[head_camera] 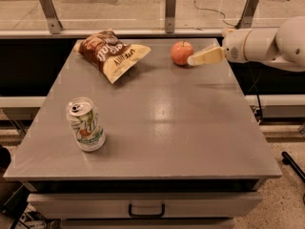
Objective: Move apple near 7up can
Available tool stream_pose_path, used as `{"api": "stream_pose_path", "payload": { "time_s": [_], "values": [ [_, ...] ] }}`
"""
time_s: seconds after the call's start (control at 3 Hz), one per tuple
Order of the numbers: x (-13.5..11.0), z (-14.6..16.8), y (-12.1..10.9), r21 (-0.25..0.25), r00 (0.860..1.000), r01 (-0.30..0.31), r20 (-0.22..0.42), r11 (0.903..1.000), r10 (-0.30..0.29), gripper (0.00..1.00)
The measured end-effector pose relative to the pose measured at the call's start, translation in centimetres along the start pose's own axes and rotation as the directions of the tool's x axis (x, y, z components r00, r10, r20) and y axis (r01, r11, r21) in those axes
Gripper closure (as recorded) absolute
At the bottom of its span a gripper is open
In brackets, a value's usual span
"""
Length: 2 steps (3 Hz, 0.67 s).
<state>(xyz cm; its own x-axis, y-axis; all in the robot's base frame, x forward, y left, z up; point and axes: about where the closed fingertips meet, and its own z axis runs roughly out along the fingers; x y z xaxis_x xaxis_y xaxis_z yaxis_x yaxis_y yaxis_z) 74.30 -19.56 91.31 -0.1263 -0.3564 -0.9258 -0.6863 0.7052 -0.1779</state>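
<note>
Gripper: above the table's far right; whether wide or narrow, cannot tell.
Apple: just left of the gripper's tip.
7up can: upright, well apart, nearer and leftward; green-and-white label.
Chip bag: farther left; writing unreadable.

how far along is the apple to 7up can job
Nothing looks done: the apple sits far back on the table, away from the 7up can at the near left. In hand: the gripper is close beside the apple. Left: grasping, carrying, setting it beside the can.
</note>
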Motion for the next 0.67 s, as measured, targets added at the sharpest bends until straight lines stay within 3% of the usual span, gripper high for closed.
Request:
{"api": "stream_pose_path", "payload": {
  "time_s": [0.67],
  "values": [
    [0.4,4.1,1.8,-0.019,1.000,0.008,-0.010,0.9998,-0.008,0.00]
  ]
}}
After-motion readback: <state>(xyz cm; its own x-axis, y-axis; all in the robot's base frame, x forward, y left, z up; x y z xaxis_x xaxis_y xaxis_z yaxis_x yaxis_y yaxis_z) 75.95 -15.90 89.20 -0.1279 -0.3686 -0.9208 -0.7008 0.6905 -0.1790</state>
